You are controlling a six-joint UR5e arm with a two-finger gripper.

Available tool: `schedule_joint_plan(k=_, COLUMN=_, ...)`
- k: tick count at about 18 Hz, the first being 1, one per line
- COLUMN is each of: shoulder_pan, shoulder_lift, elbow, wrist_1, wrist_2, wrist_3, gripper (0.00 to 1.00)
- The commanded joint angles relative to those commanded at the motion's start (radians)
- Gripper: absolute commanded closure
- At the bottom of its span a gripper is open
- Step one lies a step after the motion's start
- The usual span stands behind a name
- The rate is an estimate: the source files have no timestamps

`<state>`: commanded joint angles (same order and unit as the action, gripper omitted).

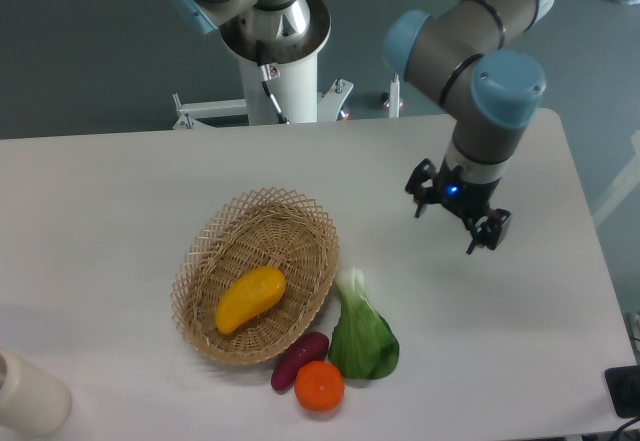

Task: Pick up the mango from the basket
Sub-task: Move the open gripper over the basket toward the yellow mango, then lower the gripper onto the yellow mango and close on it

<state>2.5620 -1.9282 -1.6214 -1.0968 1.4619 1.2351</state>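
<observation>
Mango (250, 298): one, yellow and glossy, seen lying on the floor of the basket (303, 218), long axis running from lower left to upper right, toward the near half of the weave. Nothing else is held by the basket. One basket counted, oval, tan wicker with an open lattice rim, set on the white table (120, 191) left of centre.

Outside the basket, at its near right edge, three items are grouped. One small purple vegetable (299, 360) is found against the rim, apparently touching it. One round orange fruit (319, 385) is placed just below the purple piece, touching or nearly so. One leafy green with a pale stalk (362, 336) is laid just right of the rim, stalk end up, leaves spread toward the orange fruit.

One cream-coloured cylinder (28, 395) is cut off by the lower left corner of the view; its kind cannot be told.

Gripper (455, 215): one, black, carried on the grey and blue arm (478, 61) above the right half of the table, well apart from the basket and all the produce. Its two fingers are seen spread wide with nothing between them, and a small blue light is noted on its body.

A white pedestal (283, 56) is seen behind the table's far edge.
</observation>
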Motion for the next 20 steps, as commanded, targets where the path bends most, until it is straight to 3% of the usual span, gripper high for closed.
schedule_joint_plan(k=7, shoulder_pan=-0.124, shoulder_lift=-0.014, elbow=-0.003, wrist_1=-0.001, wrist_2=-0.054, wrist_3=-0.107, gripper=0.00)
schedule_joint_plan(k=20, shoulder_pan=-0.336, shoulder_lift=-0.061, elbow=-0.032, wrist_1=0.015, wrist_2=-0.048, wrist_3=-0.322, gripper=0.00)
